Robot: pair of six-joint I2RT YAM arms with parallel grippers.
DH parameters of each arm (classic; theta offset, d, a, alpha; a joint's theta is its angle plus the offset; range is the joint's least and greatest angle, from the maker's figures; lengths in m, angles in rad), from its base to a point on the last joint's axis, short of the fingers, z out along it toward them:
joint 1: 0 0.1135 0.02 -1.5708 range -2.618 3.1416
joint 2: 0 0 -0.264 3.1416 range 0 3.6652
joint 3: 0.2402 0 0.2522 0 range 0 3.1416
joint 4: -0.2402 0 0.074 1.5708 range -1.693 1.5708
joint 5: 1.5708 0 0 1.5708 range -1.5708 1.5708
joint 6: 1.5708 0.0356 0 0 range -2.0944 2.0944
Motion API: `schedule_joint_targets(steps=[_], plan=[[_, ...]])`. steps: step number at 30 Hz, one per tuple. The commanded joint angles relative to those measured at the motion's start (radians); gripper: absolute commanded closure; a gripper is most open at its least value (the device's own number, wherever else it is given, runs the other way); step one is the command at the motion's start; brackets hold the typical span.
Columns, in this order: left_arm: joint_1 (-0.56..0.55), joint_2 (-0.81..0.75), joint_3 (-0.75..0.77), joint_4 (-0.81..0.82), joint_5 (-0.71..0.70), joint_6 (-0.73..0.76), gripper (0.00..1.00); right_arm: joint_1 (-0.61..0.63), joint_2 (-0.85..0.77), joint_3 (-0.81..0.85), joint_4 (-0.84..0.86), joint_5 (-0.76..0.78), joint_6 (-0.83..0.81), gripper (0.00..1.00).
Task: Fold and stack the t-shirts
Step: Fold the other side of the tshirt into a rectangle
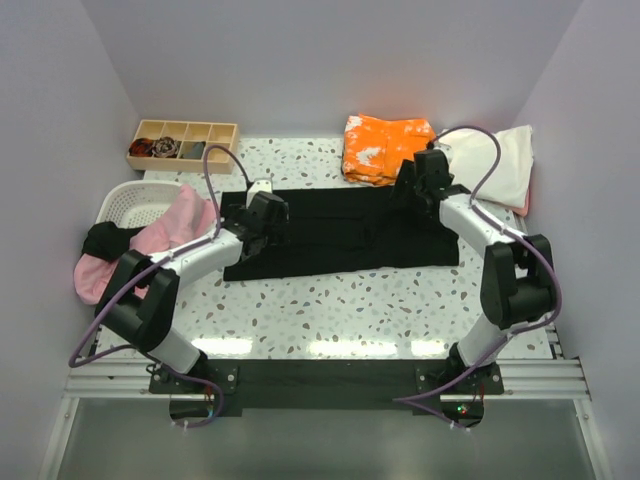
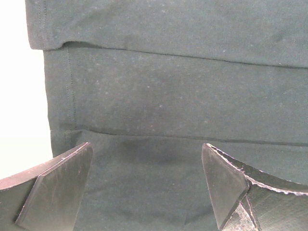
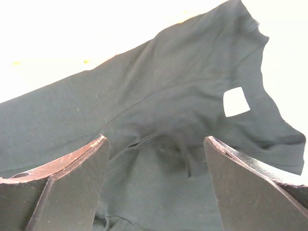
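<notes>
The black t-shirt [image 1: 340, 235] lies spread flat across the middle of the table, folded into a long band. My left gripper [image 1: 262, 222] hovers over its left end, jaws wide open, with flat layered black cloth [image 2: 168, 96] under it and nothing between the fingers. My right gripper [image 1: 418, 185] stands open over the shirt's back right end. A rumpled bit of the black shirt [image 3: 163, 120] with its white label [image 3: 236, 102] lies below the right gripper [image 3: 155, 142]. An orange white-blotched shirt [image 1: 385, 148] lies folded at the back. A cream shirt [image 1: 500, 165] lies at the back right.
A white slotted basket [image 1: 125, 200] stands at the left edge, with a pink shirt [image 1: 170, 235] and a dark cloth [image 1: 105, 240] hanging over its front. A wooden compartment tray [image 1: 185, 143] with small items sits at the back left. Walls close in on three sides.
</notes>
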Motion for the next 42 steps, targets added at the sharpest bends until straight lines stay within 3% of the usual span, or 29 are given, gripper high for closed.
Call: schedule_joint_targets(steps=[1,8,15,42], plan=[[0.004,0.013,0.048,0.016,-0.019,0.018,0.0,-0.004,-0.128,-0.026,-0.019,0.12,-0.06,0.16],[0.004,0.027,0.081,0.016,0.002,0.026,0.0,-0.002,-0.151,-0.078,-0.045,-0.109,-0.019,0.2],[0.005,0.035,0.086,0.014,0.013,0.025,0.0,-0.002,-0.114,-0.097,-0.056,-0.218,0.016,0.21],[0.01,0.056,0.072,-0.021,-0.059,0.038,0.0,-0.079,0.199,0.078,-0.051,0.123,-0.043,0.19]])
